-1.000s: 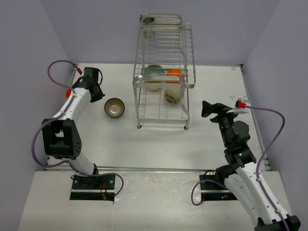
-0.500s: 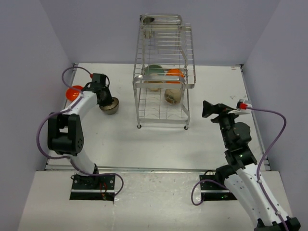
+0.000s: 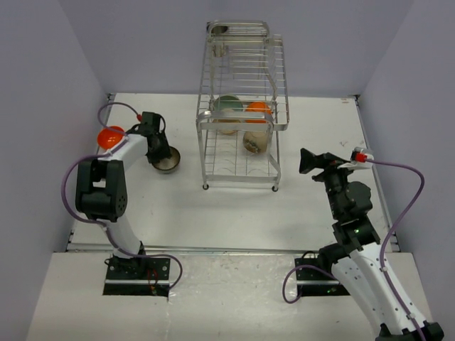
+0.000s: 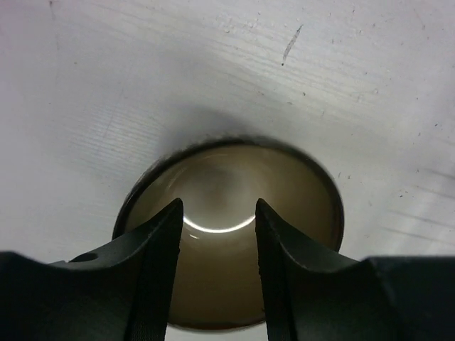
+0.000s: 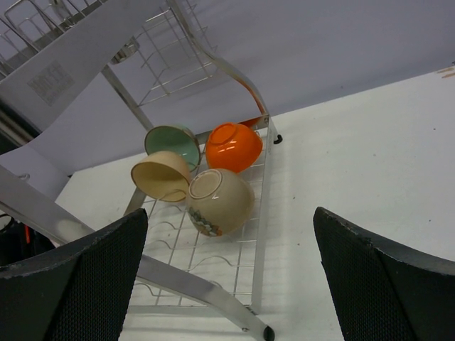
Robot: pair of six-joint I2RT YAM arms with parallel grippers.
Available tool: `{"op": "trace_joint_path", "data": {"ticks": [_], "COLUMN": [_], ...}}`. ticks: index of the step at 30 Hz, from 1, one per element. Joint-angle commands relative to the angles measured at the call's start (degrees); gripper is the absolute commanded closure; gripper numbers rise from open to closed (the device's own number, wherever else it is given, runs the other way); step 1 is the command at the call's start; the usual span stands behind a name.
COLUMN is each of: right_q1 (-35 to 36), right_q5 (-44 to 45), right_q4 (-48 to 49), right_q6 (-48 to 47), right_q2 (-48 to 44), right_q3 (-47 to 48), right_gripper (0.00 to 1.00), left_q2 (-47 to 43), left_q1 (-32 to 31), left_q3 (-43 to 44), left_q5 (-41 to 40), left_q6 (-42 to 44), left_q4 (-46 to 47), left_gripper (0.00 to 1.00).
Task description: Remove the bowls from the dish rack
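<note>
Four bowls (image 5: 220, 202) lie in the dish rack's (image 3: 242, 71) lower tier; the brown-olive bowl (image 4: 298, 213) sits upright on the counter (image 3: 227, 213), left of the rack. The left pincer (image 4: 217, 206), spread, hangs over its hollow, pinching nothing: stay low and close the fingers on the rim. The right pincer (image 5: 229, 213), wide apart and empty, faces the rack
</note>
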Motion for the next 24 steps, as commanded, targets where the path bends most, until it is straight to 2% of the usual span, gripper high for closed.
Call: {"op": "trace_joint_path", "data": {"ticks": [1,3,4,7,10,12,13,17,21,24], "right_q1": [0.21,0.21,0.21,0.21,0.21,0.30,0.21,0.21,0.21,0.21], "right_q5": [-0.69,-0.69,-0.78,-0.95,-1.31,-1.39,-1.48,-1.40,-1.31,-1.31], "right_q4": [1.83,1.83,2.00,2.09,2.44,2.44,2.27,2.44,2.18,1.92], "right_q6": [0.27,0.27,0.36,0.44,0.45,0.44,0.44,0.36,0.36,0.27], "right_q2": [0.58,0.40,0.40,0.31,0.40,0.40,0.40,-0.47,-0.65,-1.18], "right_q3": [-0.28,-0.37,-0.37,-0.46,-0.55,-0.55,-0.55,-0.81,-0.72,-0.72], "right_gripper": [0.01,0.01,0.01,0.01,0.01,0.01,0.01,0.01,0.01,0.01], "left_q2": [-4.38,-5.35,-5.70,-7.72,-10.09,-13.07,-13.61,-9.59,-7.47,-5.80], "left_q1": [-0.15,-0.15,-0.15,-0.15,-0.24,-0.41,-0.50,-0.41,-0.59,-0.68], "left_q3": [0.29,1.08,1.17,1.35,1.17,0.38,0.38,4.51,3.46,2.49], "left_q5": [-3.00,-4.32,-4.67,-5.38,-5.20,-7.91,-10.19,-11.45,-9.07,-9.59], "left_q6": [-0.57,-0.66,-0.84,-1.10,-1.62,-2.07,-1.63,-0.58,-1.01,-1.10], "left_q4": [1.71,0.31,0.04,-0.66,-0.84,-0.49,-0.31,-5.93,-5.50,-5.67], "left_gripper": [0.53,0.50,0.43,0.33,0.32,0.30,0.25,0.24,0.25,0.30]}}
